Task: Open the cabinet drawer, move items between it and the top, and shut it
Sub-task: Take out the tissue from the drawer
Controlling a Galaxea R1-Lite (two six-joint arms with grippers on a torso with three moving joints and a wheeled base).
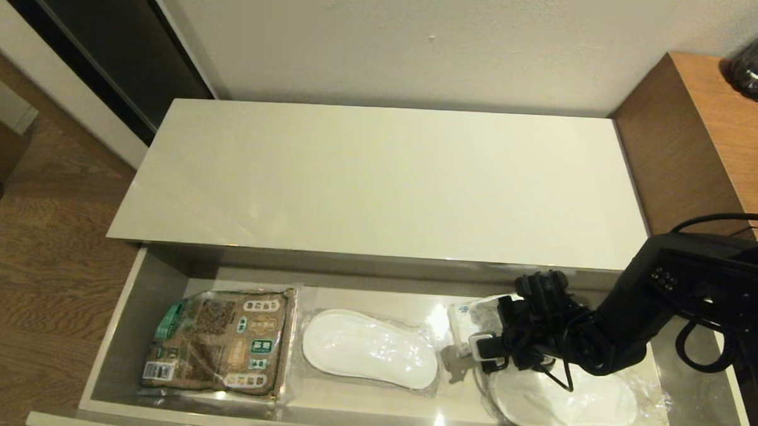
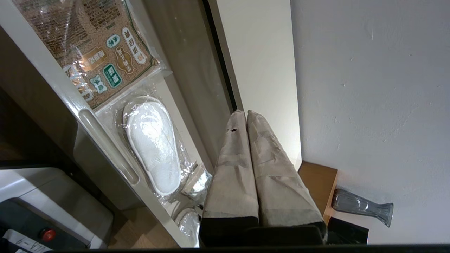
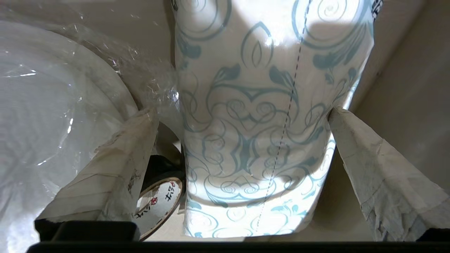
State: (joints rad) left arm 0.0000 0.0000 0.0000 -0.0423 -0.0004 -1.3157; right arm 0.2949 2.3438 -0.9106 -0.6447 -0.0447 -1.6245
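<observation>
White packet [image 3: 260, 140] in the open drawer [image 1: 119, 330], long axis running away from the right gripper [image 3: 242, 116], whose spread fingers straddle it

I see a white packet [image 3: 260, 140] printed with blue-green swirls, white slippers [image 1: 369, 348] in clear bags, a brown-and-green packet [image 1: 220, 340], and a cream top [image 1: 380, 181].

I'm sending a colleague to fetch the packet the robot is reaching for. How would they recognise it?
Look in the open cabinet drawer below the cream top, at its right end, where the right end effector straddles it with fingers open. It is the white soft packet with pale blue-green swirls, unlike the plain white bagged slippers and the brown-and-green packet.
</observation>
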